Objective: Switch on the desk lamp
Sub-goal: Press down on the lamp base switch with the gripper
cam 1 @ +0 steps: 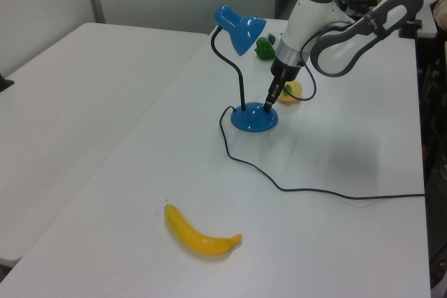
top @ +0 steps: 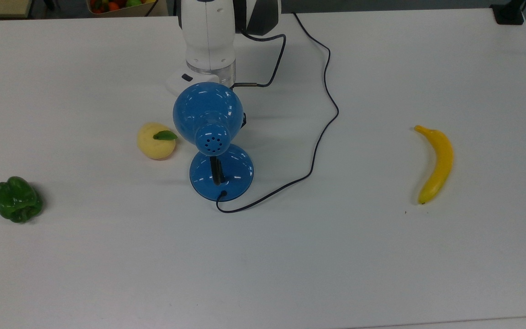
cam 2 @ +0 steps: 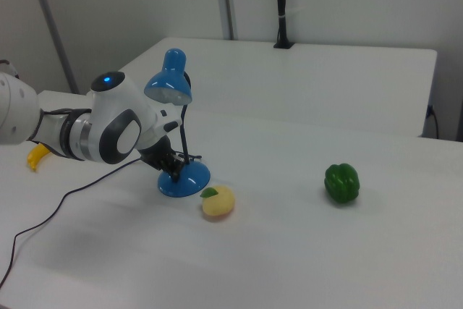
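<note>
Left view, near to far. A banana (cam 1: pixel 201 234) lies on the white surface (cam 1: pixel 335 242) at the lower centre of the frame, well apart from everything else. A thin black cord (cam 1: pixel 279 185) runs from the right edge across the middle of the frame to the lamp (cam 1: pixel 246 68). The lamp stands upright at upper centre, its round blue base (cam 1: pixel 254 117) flat on the surface and its blue shade (cam 1: pixel 239 28) tilted toward the left view's right. The gripper (cam 1: pixel 268 102) points down with its tip touching, or just above, the far-right rim of the base; whether its fingers stand apart or together cannot be made out. Just beyond the gripper lies a yellow fruit (cam 1: pixel 292 90), partly hidden by the arm (cam 1: pixel 328 26). Farther back, a green pepper (cam 1: pixel 265 47) sits behind the shade.

Top view: the lamp is at centre frame, the fruit just left of it, the pepper at far left, the banana at right.
</note>
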Action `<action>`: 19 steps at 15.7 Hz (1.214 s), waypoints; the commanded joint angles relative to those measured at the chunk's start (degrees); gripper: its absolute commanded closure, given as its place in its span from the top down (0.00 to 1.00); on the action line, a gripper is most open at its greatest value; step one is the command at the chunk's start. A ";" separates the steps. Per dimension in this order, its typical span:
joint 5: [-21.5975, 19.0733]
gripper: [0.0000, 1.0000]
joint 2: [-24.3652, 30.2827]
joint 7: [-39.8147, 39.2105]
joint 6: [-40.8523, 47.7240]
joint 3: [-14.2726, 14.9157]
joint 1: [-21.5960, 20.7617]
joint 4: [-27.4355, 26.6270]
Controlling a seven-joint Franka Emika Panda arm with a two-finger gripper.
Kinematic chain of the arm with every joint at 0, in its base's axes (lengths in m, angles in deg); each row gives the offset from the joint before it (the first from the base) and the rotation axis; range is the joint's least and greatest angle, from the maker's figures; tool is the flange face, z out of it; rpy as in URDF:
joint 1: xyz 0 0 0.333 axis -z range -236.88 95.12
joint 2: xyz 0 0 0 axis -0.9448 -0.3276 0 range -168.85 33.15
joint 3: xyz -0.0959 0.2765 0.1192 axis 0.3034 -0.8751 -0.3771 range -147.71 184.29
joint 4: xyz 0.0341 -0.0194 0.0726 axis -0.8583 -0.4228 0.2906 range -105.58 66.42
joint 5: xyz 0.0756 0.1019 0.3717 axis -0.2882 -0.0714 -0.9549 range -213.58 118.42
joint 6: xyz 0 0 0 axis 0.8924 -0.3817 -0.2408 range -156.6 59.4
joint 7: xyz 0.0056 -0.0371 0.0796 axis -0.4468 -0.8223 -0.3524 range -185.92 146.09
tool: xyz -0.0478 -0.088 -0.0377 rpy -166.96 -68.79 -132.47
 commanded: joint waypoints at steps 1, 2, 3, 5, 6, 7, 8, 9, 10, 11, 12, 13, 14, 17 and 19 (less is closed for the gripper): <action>0.63 0.00 -0.66 0.21 -1.76 0.29 -0.45 0.46; 0.63 0.00 -0.75 0.12 -1.76 0.29 -0.36 0.46; 0.63 0.00 -1.01 0.12 -1.85 0.29 -0.36 0.46; 0.63 0.00 -1.45 0.12 -1.85 0.29 -0.45 1.16; 0.63 0.00 -1.80 0.12 -1.85 0.21 -0.45 1.33; 0.63 0.00 -1.97 0.12 -1.85 0.20 -0.45 1.60; 0.63 0.00 -1.98 0.12 -1.76 0.20 -0.45 1.77; 0.63 0.00 -2.06 0.12 -1.76 0.20 -0.36 1.95; 0.63 0.00 -2.06 0.12 -1.76 0.20 -0.36 2.04; 0.72 0.00 -2.06 0.12 -1.76 0.20 -0.45 2.04; 1.15 0.00 -2.15 0.04 -1.85 0.20 -0.36 2.04; 1.59 0.00 -2.15 0.12 -1.76 0.20 -0.36 2.04; 1.68 0.00 -2.15 0.04 -1.76 0.20 -0.36 2.04; 1.95 0.00 -2.50 0.04 -1.85 0.20 -0.36 2.13; 1.95 0.00 -3.03 0.04 -1.85 0.20 -0.36 2.91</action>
